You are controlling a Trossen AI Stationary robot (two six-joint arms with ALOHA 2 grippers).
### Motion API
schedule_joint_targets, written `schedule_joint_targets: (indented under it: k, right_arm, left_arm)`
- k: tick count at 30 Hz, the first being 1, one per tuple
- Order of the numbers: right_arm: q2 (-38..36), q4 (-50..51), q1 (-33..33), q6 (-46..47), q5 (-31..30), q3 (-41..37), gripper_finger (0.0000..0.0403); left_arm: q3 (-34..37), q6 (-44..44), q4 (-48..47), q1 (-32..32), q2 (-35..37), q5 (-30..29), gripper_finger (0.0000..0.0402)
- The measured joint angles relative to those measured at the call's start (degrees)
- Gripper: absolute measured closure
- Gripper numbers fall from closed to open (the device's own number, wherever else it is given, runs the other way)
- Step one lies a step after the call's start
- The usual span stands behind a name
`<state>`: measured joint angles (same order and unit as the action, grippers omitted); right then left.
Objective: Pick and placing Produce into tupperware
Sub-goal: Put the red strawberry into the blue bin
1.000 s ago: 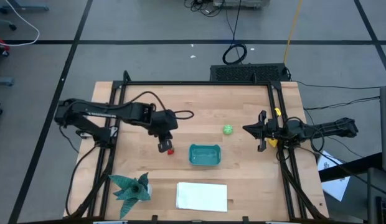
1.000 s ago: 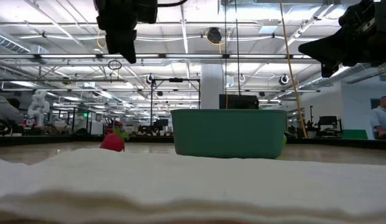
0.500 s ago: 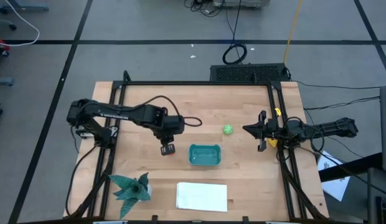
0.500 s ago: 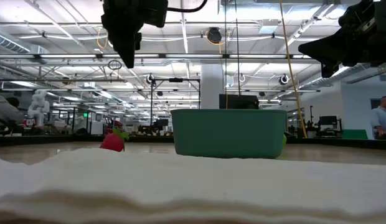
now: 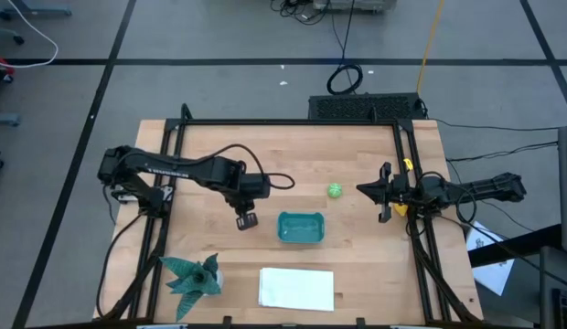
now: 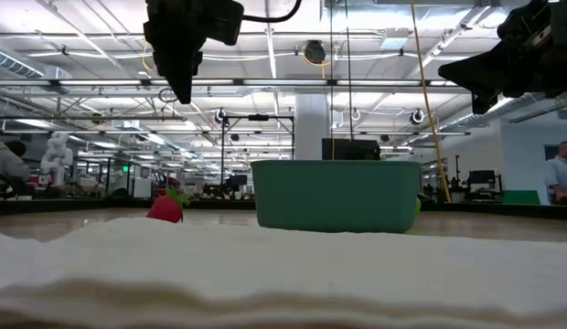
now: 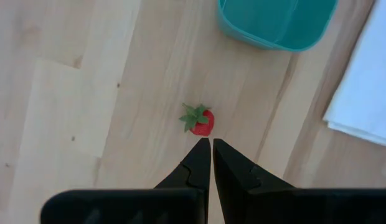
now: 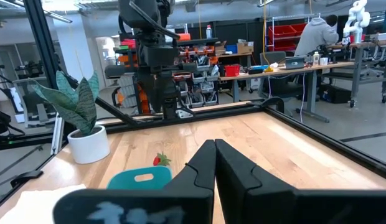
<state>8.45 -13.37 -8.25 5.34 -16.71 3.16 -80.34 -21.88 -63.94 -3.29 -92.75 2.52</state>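
A small red strawberry (image 7: 201, 121) with green leaves lies on the wooden table, left of the teal tub (image 5: 301, 228). My left gripper (image 7: 211, 143) is shut, points steeply down and hangs well above the strawberry (image 6: 165, 208). From above, this gripper (image 5: 246, 220) hides the strawberry. A light green round piece (image 5: 334, 191) lies on the table beyond the tub's far right corner. My right gripper (image 5: 360, 189) is shut and waits level at the table's right side, touching nothing.
A flat white rectangle (image 5: 296, 288) lies near the front edge, close to the tub. A spiky teal-green plant (image 5: 194, 277) in a white pot stands at the front left. A black frame rail (image 5: 293, 122) runs along the table's far side.
My left gripper has gone a little toward the table's right edge, coming over the strawberry, and has tipped more steeply down. It has stayed shut. The strawberry has not moved.
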Motion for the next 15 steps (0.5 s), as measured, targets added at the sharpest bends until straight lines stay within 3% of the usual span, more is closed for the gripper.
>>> schedule_joint_targets:
  k: [15]
  right_arm:
    - [0.0,0.0,0.0,0.0,0.0,0.0,0.0403]
  left_arm:
    - [0.0,-6.2,0.1,-1.4,0.0,-3.0,0.038]
